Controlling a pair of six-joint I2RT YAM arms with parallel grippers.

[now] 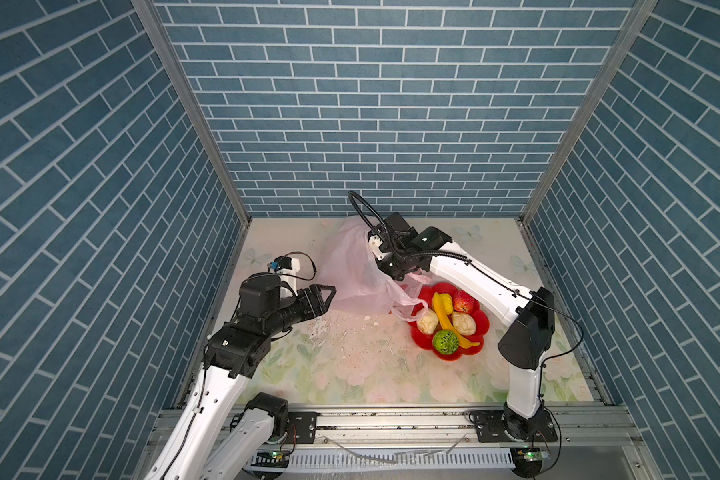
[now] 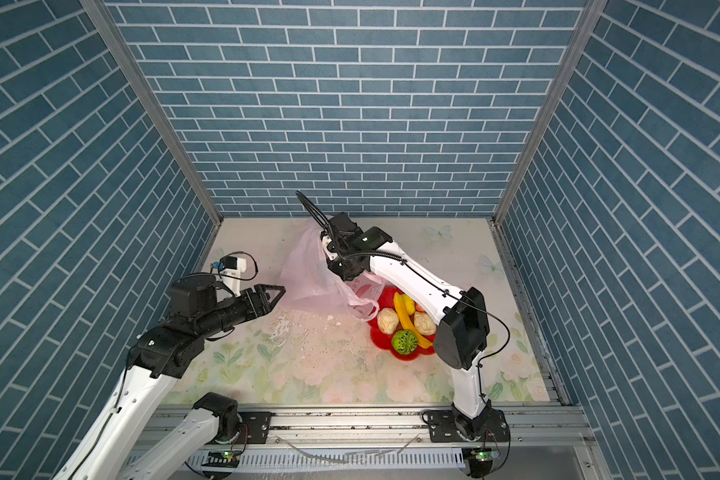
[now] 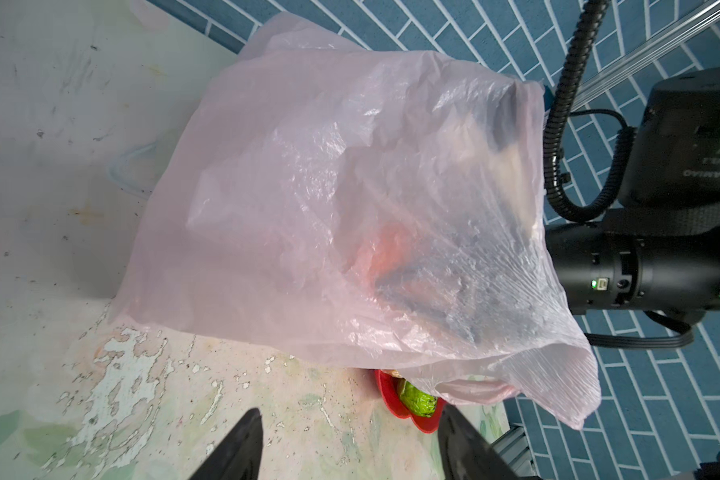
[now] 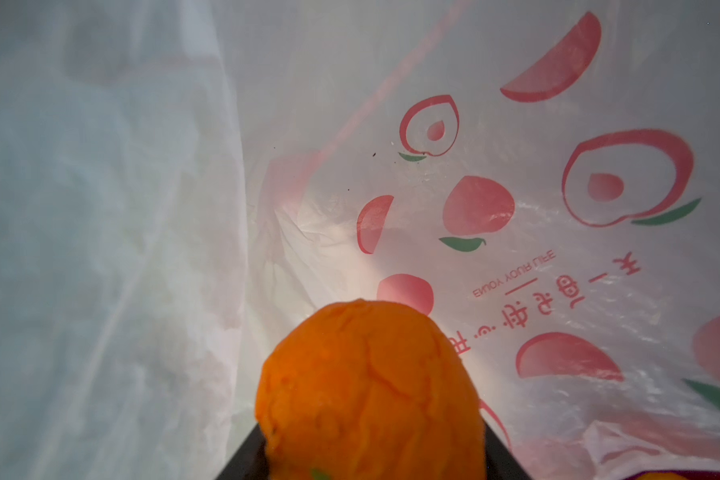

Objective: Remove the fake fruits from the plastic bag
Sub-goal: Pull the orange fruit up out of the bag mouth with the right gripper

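On the table (image 1: pixel 350 374) the bag (image 1: pixel 350 270) slumps, with the dish (image 1: pixel 481 328) of fruits (image 1: pixel 443 316) at its four o'clock. The left gripper (image 1: pixel 328 296), jaws apart, sits at its eight o'clock. Inside it, the right gripper (image 4: pixel 371 457) clamps an orange (image 4: pixel 371 386).

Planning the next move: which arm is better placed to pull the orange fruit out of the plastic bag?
Right. The right tool is inside the plastic bag, closed around the orange fruit; the left tool stands open outside it, holding nothing.
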